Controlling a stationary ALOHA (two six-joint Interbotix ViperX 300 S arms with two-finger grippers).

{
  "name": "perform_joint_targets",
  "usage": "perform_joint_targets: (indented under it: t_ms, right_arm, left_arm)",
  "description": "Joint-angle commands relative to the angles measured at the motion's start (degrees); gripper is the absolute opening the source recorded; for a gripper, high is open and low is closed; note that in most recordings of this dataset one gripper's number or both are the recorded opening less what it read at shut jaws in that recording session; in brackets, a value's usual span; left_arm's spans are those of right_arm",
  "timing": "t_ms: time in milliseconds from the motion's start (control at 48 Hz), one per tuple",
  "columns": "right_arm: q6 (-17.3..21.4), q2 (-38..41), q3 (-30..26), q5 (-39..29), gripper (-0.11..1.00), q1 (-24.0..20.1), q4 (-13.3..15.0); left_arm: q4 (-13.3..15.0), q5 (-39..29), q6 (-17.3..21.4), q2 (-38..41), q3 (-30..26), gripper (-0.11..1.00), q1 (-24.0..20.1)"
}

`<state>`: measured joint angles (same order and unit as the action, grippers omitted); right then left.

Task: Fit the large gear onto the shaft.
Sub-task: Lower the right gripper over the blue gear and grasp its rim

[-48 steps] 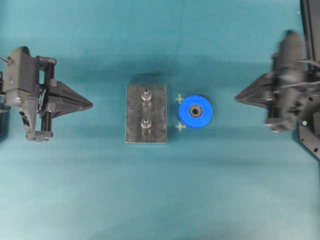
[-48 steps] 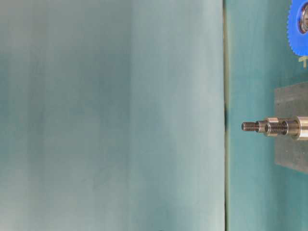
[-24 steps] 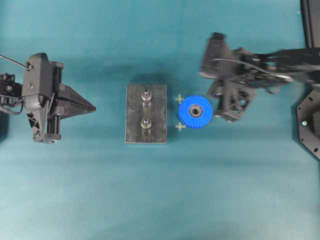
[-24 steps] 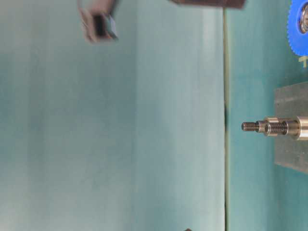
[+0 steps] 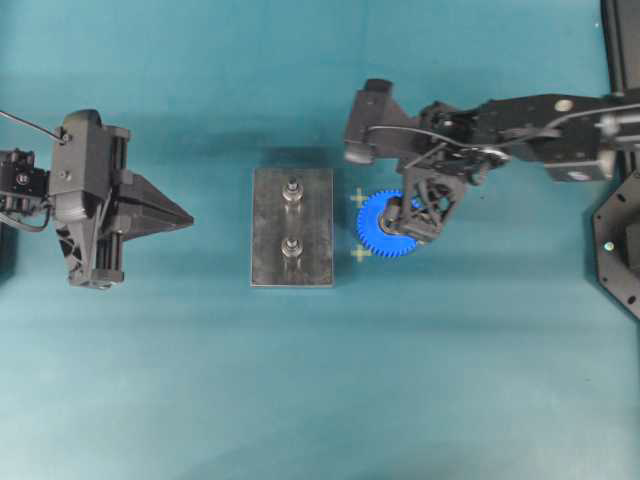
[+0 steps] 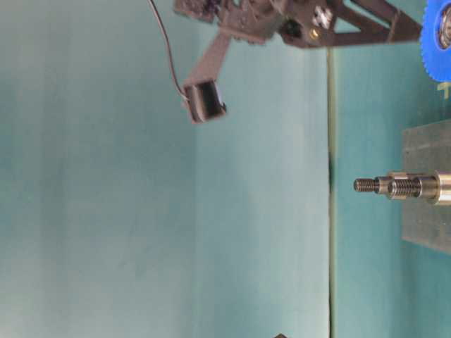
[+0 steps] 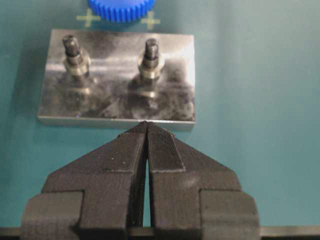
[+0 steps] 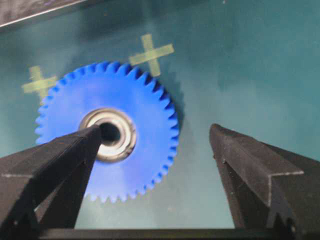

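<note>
The right arm stretches in over the teal surface (image 5: 320,400) and bends down above the large gear (image 5: 378,228). The right gripper (image 8: 157,137) is spread wide, one finger over the gear's bearing hub (image 8: 111,134), the other off its rim, grasping nothing. The gear lies flat just beside the grey base plate (image 5: 270,230), between two yellow cross marks (image 5: 359,198). Two shafts stand bare on that plate. The left gripper (image 7: 146,131), well apart from the plate, points at it with fingers pressed together, empty.
</note>
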<state>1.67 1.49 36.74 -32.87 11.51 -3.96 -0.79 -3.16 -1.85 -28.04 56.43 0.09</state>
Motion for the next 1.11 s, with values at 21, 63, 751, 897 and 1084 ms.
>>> perform_joint_targets:
  t_ms: [21, 63, 751, 897, 1084]
  right_arm:
    - [-0.62, 0.26, -1.23, 0.00, 0.93, 0.44, 0.09]
    - [-0.62, 0.70, -1.23, 0.00, 0.93, 0.44, 0.09]
    - [-0.62, 4.31, -1.41, -0.88, 0.93, 0.09, 0.09]
    - [-0.44, 4.92, -1.41, -1.05, 0.92, 0.18, 0.18]
    - [-0.09, 5.01, -1.49, -2.72, 0.69, 0.09, 0.09]
  left_arm:
    - [-0.09, 0.26, 0.00, -0.18, -0.97, 0.00, 0.00]
    - [-0.09, 0.18, 0.00, -0.18, -0.97, 0.00, 0.00]
    - [-0.09, 0.62, 0.00, 0.09, -0.70, 0.00, 0.00]
    - [-0.18, 0.79, 0.00, 0.18, -0.70, 0.00, 0.00]
    - [-0.09, 0.97, 0.00, 0.18, -0.70, 0.00, 0.00]
